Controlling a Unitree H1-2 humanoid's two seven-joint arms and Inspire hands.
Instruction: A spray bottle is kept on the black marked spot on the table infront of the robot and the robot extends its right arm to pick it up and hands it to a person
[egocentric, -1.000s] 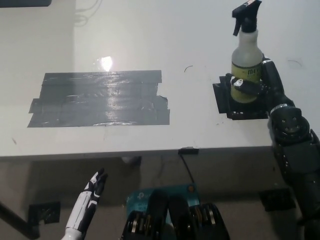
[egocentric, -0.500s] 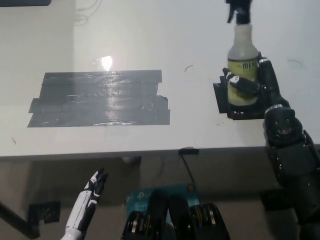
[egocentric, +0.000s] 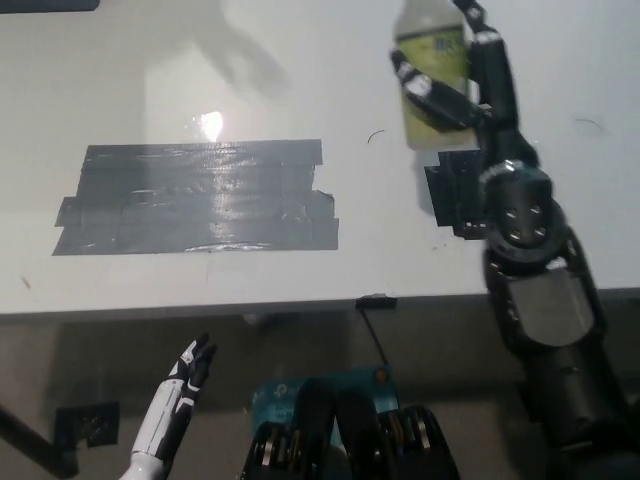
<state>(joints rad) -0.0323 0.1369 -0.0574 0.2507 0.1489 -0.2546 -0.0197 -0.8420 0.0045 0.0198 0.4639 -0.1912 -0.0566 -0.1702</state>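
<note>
We note the black right robot hand (egocentric: 462, 85) wrapped around the body of the spray bottle (egocentric: 432, 80), fingers (egocentric: 430, 95) crossing its yellow-green label, with the bottle lifted clear of the counter (egocentric: 250, 280) at the far right; its nozzle runs out past the top edge of the view, so we cannot see the trigger head. Below and just nearer sits the small black marked spot (egocentric: 455, 195), now bare, partly hidden by the wrist. A large grey-black tape patch (egocentric: 195, 195) lies well apart to the left and looks irrelevant to the carry. The white left robot hand (egocentric: 185, 390) hangs below the near counter edge at lower left, fingers loosely apart, holding nothing. No person shows in view, so we judge the handover has yet to start and the receiving point is unknown to us. Risks as we read them: the grasp sits on a smooth, rounded plastic wall, and a fast swing of the arm could let the bottle rotate or slide down through the fingers; liquid inside, if any, would shift and add to that. The bottle appears slightly tilted, which favours slipping toward the base. Letting go before the person has a firm hold would drop it onto the counter or past the edge. A finger creeping up to the trigger could spray.
</note>
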